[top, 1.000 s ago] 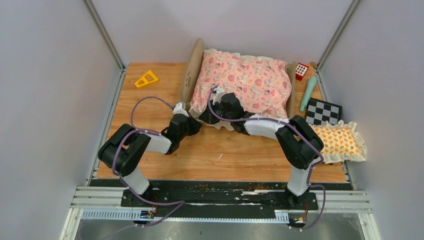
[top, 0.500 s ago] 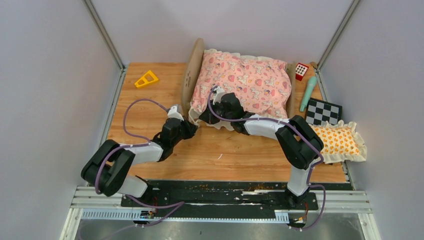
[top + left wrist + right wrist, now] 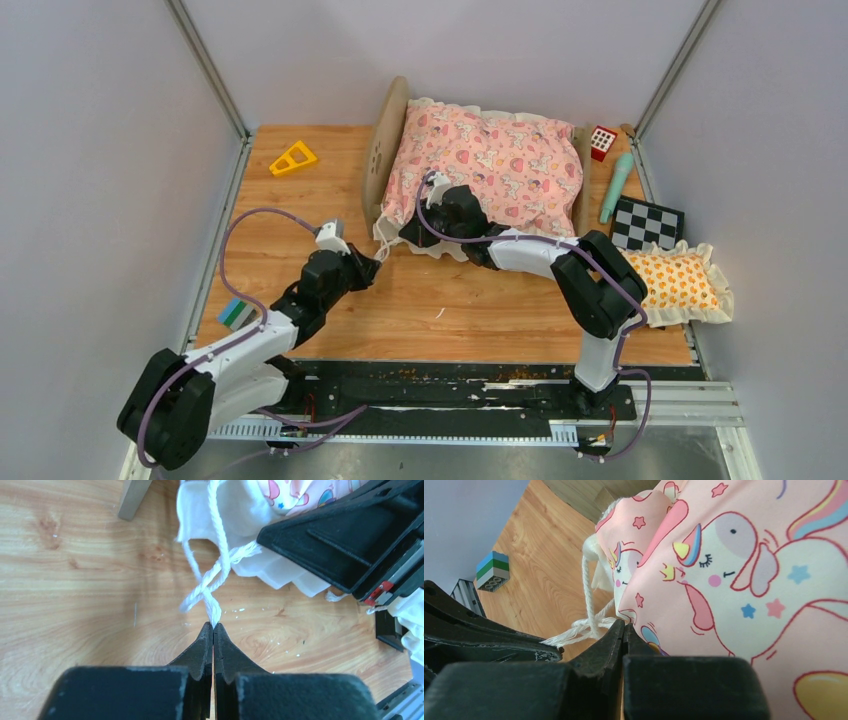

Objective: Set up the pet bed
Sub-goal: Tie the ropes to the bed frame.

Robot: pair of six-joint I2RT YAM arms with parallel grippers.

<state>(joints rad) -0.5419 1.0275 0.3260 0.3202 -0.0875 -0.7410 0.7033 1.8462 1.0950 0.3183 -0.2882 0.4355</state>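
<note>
The pet bed (image 3: 385,140) stands at the back middle, its wooden headboard on the left. The pink unicorn quilt (image 3: 490,160) covers it and hides the mattress. My left gripper (image 3: 372,266) is raised above the table just in front of the quilt's near-left corner, shut on a white string (image 3: 220,570). That string runs looped and crossed from the quilt's white underside (image 3: 240,510) to the left gripper's (image 3: 213,626) tips. My right gripper (image 3: 405,236) lies at that same corner, and in the right wrist view this gripper (image 3: 624,625) is shut on the string, beside the quilt.
An orange-patterned pillow (image 3: 680,283) lies at the right edge, with a checkered tile (image 3: 647,224), a teal stick (image 3: 617,185) and a red block (image 3: 603,140) behind it. A yellow triangle (image 3: 293,158) sits back left. A blue-green block (image 3: 238,313) is near the left rail.
My left arm has swung back toward the near left, drawing the string out from the quilt corner, and its jaws have stayed shut. The blue-green block is now uncovered. The right arm has not moved.
</note>
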